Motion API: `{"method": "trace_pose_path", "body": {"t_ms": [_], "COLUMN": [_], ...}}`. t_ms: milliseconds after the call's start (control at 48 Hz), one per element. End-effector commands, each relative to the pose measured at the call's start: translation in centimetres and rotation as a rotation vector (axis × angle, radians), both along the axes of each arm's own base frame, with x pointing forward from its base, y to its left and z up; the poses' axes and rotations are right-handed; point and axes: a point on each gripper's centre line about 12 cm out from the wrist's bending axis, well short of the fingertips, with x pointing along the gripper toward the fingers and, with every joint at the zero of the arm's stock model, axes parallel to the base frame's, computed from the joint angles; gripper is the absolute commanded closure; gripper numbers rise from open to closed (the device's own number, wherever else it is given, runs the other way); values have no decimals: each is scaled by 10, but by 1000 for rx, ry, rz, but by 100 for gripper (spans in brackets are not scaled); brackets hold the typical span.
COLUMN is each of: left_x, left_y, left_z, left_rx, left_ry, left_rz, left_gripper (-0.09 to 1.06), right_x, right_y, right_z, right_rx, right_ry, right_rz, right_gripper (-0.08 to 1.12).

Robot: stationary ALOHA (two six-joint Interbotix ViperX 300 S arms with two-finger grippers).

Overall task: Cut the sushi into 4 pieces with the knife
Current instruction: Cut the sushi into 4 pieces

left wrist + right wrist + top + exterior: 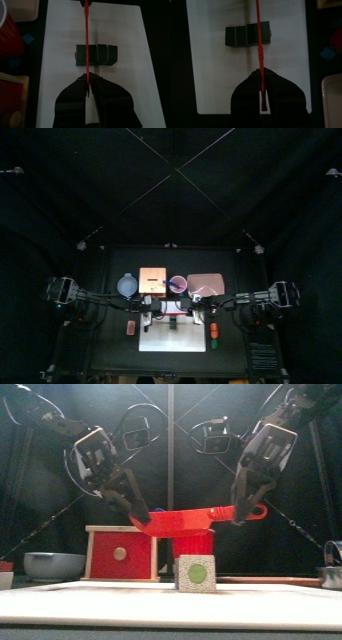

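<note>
The dark green sushi roll [197,572] stands on the white cutting board [80,599], two slices already cut from one end. Both grippers hold one red toy knife [194,519] level above it. My left gripper [136,512] is shut on one end and my right gripper [247,506] on the other. In the left wrist view the knife [86,35] runs as a thin line from the left gripper [88,77] across the roll [100,54]. In the right wrist view the knife [259,30] crosses the roll [244,35] ahead of the right gripper [261,75].
Behind the board stand the red cup [178,283], the wooden box with a red drawer front [120,552], the blue-grey bowl [54,564] and the pink tray [205,284]. Small orange toys lie beside the board on the left [131,328] and right [213,333].
</note>
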Motion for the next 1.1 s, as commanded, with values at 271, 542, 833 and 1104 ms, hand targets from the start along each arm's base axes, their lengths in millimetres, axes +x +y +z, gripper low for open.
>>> {"method": "trace_pose_path", "body": {"t_ms": [271, 542, 833, 1104], "left_x": [6, 8, 9, 9], "left_y": [3, 8, 12, 10], "left_z": [-9, -15, -16, -20], "left_rx": [0, 0, 1, -2], "left_ry": [20, 34, 38, 48], "left_rz": [9, 24, 34, 31], "left_gripper": [50, 50, 50, 50], "right_x": [1, -2, -6, -6], "right_y": [-6, -11, -14, -10], "right_z": [-13, -22, -31, -38], "right_rx": [-18, -18, -14, -10], "right_ry": [34, 56, 82, 103], "right_rz": [-5, -19, -31, -24], "right_gripper": [88, 88, 88, 88]}}
